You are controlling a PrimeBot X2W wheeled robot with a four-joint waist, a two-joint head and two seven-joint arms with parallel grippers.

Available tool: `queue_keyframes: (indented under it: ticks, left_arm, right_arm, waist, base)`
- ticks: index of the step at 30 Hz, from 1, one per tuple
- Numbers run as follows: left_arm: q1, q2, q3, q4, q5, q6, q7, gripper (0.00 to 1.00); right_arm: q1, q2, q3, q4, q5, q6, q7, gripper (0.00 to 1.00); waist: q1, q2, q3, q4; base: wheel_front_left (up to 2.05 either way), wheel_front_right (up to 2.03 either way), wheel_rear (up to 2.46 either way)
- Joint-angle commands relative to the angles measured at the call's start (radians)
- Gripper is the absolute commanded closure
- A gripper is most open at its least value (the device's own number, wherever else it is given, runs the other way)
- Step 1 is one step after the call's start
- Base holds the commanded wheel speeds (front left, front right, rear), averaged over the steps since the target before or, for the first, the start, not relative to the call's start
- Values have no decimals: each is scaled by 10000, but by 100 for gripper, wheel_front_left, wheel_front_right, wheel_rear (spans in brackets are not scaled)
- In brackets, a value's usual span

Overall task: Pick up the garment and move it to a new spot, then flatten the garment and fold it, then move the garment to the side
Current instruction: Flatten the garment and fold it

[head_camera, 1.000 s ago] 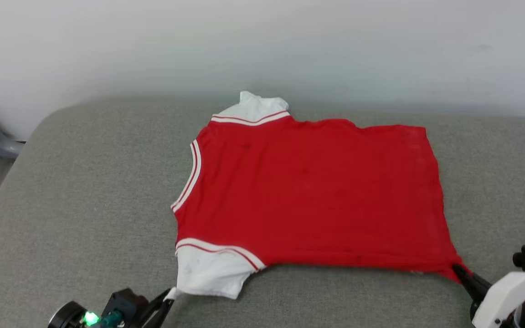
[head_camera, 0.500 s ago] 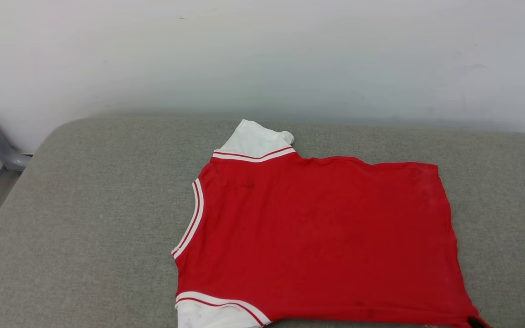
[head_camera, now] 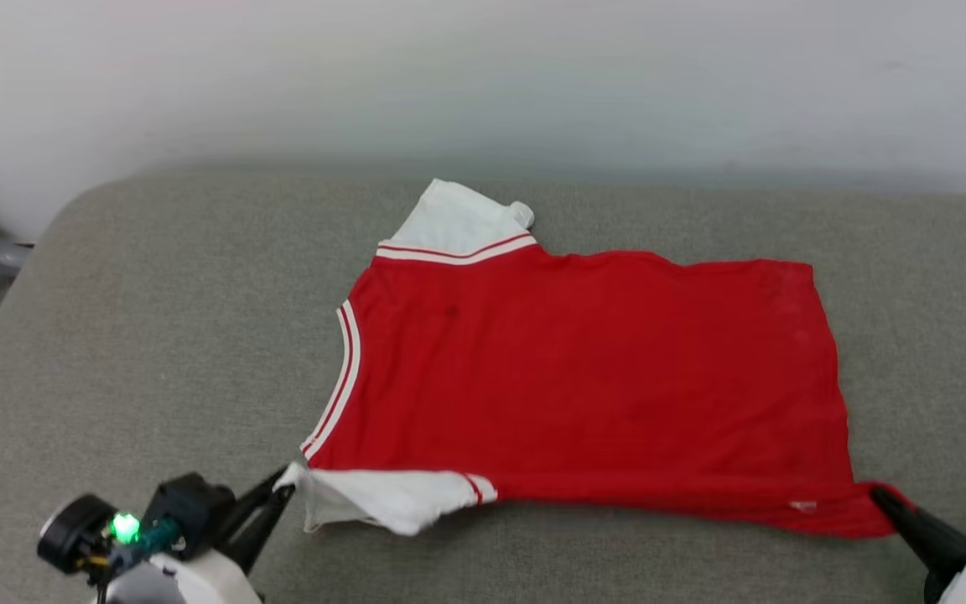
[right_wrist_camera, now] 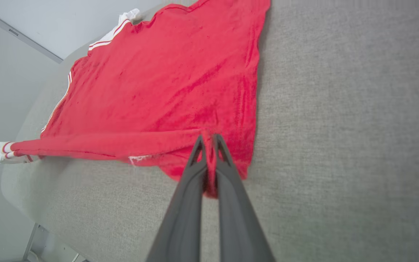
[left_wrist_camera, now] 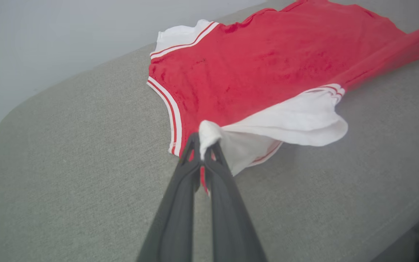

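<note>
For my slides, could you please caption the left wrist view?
Left gripper pinches the white sleeve of a red jersey spread on a grey cushion.

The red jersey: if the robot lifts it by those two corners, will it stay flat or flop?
Probably floppy: the white sleeve bunches where the left gripper pinches it. Likely light, since the right gripper holds a long red edge up by one corner. The jersey would likely sag between them.

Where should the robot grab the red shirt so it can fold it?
By its near edge, from the robot's side. The red jersey with white sleeves lies flat on the grey cushion, so only thin edges can be pinched. The left gripper is shut on the near white sleeve, the right gripper on the near hem corner.
</note>
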Motion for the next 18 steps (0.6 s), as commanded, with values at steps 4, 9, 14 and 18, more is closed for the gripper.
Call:
queue_keyframes:
  ticks: [4, 9, 14, 18]
  left_arm:
    - [-872, -119, 128, 302, 168, -190, 263, 100]
    - [-1752, -405, 80, 967, 263, -552, 508, 100]
    - [-2468, -753, -71, 1824, 355, -919, 644, 100]
    - [-2922, -1036, -129, 2561, 406, -1148, 636, 100]
  right_arm:
    - [-649, 129, -171, -8, -268, -12, 405, 100]
    - [-1304, 355, -275, 205, -720, -12, 848, 100]
    - [-1833, 613, -348, 461, -1160, -10, 1259, 100]
    - [-2168, 826, -438, 634, -1453, -10, 1520, 100]
  waist:
    - [-1, -1, 615, -119]
    - [-1, -1, 1070, -191]
    - [-1, -1, 1454, -246]
    - [-1, -1, 1736, -269]
  base:
    - [0, 0, 0]
    - [0, 0, 0]
    - [0, 0, 0]
    - [0, 0, 0]
